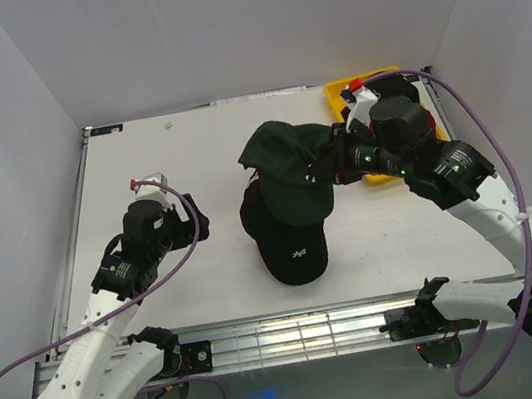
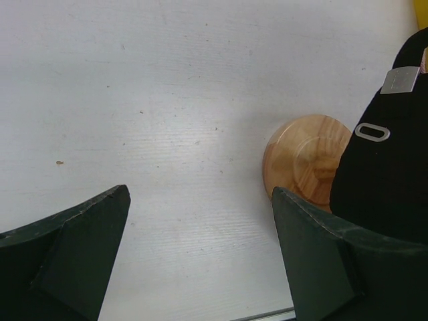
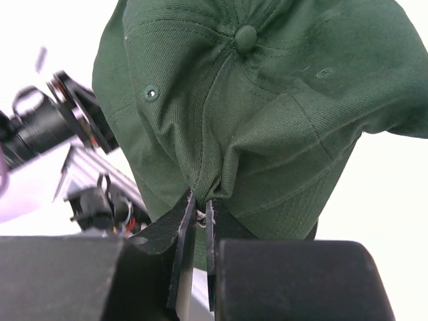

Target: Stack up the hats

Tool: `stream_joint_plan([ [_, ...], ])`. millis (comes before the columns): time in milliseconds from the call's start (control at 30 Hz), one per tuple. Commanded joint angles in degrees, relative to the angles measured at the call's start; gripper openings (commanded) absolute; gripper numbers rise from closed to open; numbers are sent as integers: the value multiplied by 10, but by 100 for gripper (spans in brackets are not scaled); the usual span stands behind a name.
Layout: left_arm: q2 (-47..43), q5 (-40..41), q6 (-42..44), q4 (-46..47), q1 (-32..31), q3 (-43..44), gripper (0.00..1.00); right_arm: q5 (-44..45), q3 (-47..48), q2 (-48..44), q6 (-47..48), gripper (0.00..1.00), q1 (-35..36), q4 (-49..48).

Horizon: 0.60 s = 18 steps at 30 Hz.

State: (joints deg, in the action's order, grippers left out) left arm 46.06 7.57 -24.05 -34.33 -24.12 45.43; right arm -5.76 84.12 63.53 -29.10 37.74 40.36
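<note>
The right gripper is pinching a fold of the dark green cap, fingers clenched tight on the fabric. It is holding that cap over the rear part of the black cap; I cannot tell whether the two are touching. The black cap is sitting over a wooden stand, brim pointing toward the arm bases. Well to the left of the black cap, the left gripper is hovering over the white table, fingers spread wide, grasping nothing. A yellow tray is lying beyond the black cap, to its right.
</note>
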Motion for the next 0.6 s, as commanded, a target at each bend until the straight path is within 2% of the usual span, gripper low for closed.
stream_joint_plan([
  [0, -11, 11, -5, 1, -1, -1, 98, 36, -21, -13, -26, 8, 29, -31],
  [233, -13, 13, -6, 0, -1, -1, 98, 51, 8, 23, -32, 8, 72, -24],
  [567, -15, 10, -6, 1, -1, -1, 98, 109, -33, 16, -59, 8, 138, -19],
])
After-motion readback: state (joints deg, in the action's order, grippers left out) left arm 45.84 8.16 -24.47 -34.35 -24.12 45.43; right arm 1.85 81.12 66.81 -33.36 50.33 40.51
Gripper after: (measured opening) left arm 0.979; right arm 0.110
